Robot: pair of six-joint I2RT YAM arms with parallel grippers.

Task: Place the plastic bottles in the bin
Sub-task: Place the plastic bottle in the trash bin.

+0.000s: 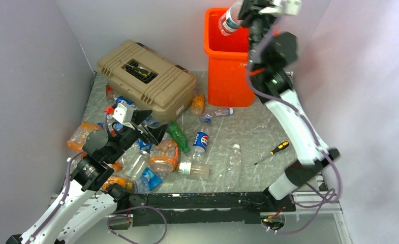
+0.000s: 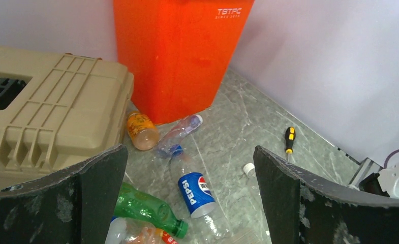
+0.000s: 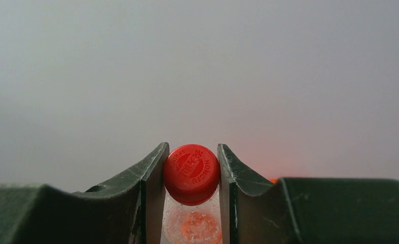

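Foreground: the two dark, scuffed fingers (image 3: 149, 175) of my right claw (image 3: 192, 148) are drawn close together. They pinch a clear plastic bottle (image 3: 191, 223) at the neck, just under its round red cap (image 3: 191, 173), whose embossed top faces the lens.

From above, my right arm reaches high and far forward. The bottle hangs tilted beneath the claw, over the open mouth of the bin (image 1: 226, 76). The bin is smooth, bright orange plastic, square and tapering downward, with a rolled rim and small white lettering on its front. It stands directly below my right claw and well ahead of my left.

My left claw (image 2: 189, 152) has its jaws spread fully and grips nothing; the arm is folded low over the grey veined tabletop (image 2: 248, 127). Just ahead of this claw lies a Pepsi bottle (image 2: 196, 193), with a green bottle (image 2: 146, 208) to its left. Farther ahead, an orange-labelled bottle (image 2: 140, 129) sits between the bin and a tan ribbed toolbox (image 2: 50, 112). A yellow-and-black screwdriver (image 2: 289, 138) lies to the right.
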